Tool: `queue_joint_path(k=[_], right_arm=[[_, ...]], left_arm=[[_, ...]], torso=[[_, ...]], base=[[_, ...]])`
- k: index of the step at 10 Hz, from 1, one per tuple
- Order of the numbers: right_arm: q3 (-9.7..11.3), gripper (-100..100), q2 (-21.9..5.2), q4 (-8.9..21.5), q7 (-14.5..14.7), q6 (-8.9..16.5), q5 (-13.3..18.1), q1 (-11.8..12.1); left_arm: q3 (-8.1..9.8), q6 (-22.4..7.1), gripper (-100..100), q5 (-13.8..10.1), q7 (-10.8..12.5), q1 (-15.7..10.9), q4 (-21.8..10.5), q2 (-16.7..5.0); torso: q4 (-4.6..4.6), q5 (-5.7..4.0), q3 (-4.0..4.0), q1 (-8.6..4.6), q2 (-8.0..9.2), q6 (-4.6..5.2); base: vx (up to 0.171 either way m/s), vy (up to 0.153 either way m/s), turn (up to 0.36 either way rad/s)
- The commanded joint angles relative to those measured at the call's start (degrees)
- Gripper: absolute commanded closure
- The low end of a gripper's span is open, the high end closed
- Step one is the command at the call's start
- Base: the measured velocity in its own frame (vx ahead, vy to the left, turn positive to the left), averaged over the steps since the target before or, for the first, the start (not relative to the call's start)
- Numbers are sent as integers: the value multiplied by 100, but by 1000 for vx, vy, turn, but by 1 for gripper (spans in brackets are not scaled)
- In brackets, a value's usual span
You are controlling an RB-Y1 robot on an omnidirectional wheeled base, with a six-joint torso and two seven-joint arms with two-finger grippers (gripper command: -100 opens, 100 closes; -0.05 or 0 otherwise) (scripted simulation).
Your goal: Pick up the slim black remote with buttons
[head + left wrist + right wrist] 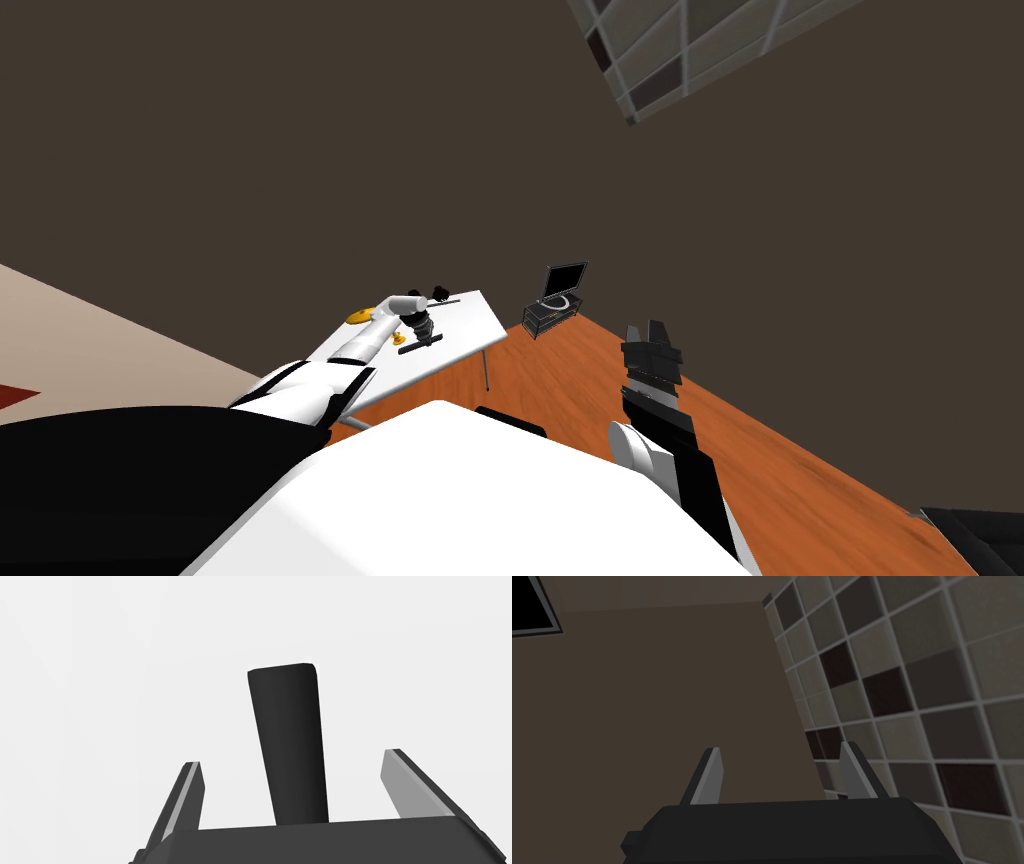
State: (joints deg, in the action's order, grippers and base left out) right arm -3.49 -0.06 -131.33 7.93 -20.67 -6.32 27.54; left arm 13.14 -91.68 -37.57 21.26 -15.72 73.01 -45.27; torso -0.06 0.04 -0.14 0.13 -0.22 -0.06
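The left arm is stretched well forward and out over the flat white table [455, 345], forearm sloping down, wrist bent so the left gripper [421, 334] points down at the tabletop. Right under it lies the slim black bar-shaped remote [289, 741], flat on the table, in the middle of the top, a little nearer the robot's edge.

In the left wrist view the remote runs lengthwise straight out from the gripper's dark body, right down the middle of the gap. The two light grey fingers [186, 798] stand wide apart, one on each side of it, with white table showing between each blade and the remote's long edges. So the jaws straddle the remote, spread wide, gripping nothing. Whether the fingertips touch the tabletop, I cannot tell. The remote's upper face reads as plain dark here.

A small yellow object [399, 339] sits just beside the remote's nearer end, and a larger flat yellow piece [360, 317] lies near the table's left edge.

The right arm is folded up beside the chest, the right gripper [781, 746] raised above the orange wooden floor [600, 365], its blades parted and empty.
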Motion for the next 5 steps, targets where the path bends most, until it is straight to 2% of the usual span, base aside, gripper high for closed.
queue_joint_path(k=[1,4,5], right_arm=[[0,0,0,0,0,0,0,0],[0,0,0,0,0,0,0,0],[0,0,0,0,0,0,0,0]], left_arm=[[-29,-202,-100,-86,-2,4,-117,-53],[-94,-529,-100,-224,25,8,-269,-139],[-78,-467,-100,-196,39,27,-195,-115]], torso=[[0,0,0,0,0,0],[1,0,1,-2,2,0],[1,0,2,-1,3,0]], base=[[58,22,8],[67,20,20],[28,10,3]])
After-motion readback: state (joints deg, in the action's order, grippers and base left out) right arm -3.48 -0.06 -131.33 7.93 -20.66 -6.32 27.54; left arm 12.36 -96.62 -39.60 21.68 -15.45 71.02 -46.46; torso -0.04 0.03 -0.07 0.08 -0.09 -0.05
